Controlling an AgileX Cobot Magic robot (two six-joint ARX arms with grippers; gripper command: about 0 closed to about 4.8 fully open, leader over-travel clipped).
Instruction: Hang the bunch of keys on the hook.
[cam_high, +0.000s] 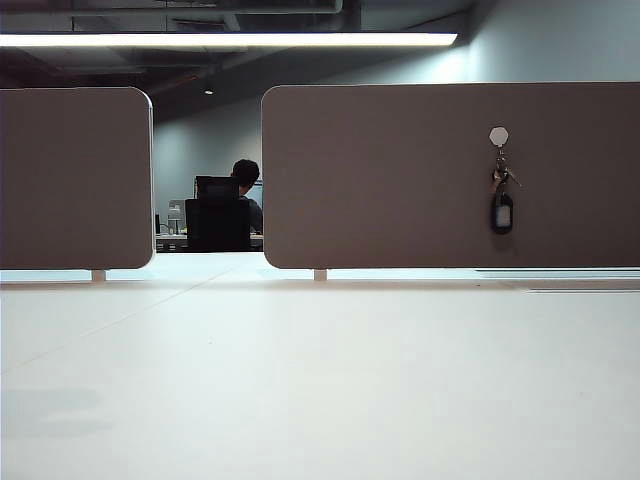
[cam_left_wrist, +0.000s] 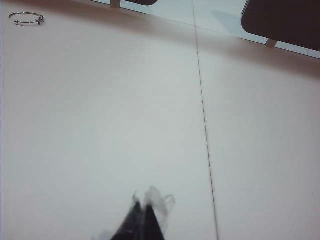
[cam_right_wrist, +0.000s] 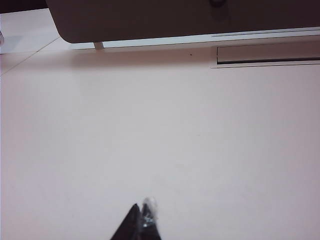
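Two grey partition panels stand along the far edge of the white table (cam_high: 320, 380) in the exterior view. On the right-hand panel (cam_high: 400, 170) sits the hook (cam_high: 499, 135), a small pale hexagon, and the bunch of keys (cam_high: 502, 195) hangs straight down from it: silver keys just under the hook, the black fob with its pale window lowest, flat against the panel and well above the table. Neither arm shows in that view. The left pincer (cam_left_wrist: 142, 222) appears in its wrist view low over bare table, its dark fingers pressed together with nothing between them, clear wrapping on the tips. A thin wire ring (cam_left_wrist: 26, 19) lies far off on the table. The right pincer (cam_right_wrist: 140, 222) is likewise closed and empty over bare table.
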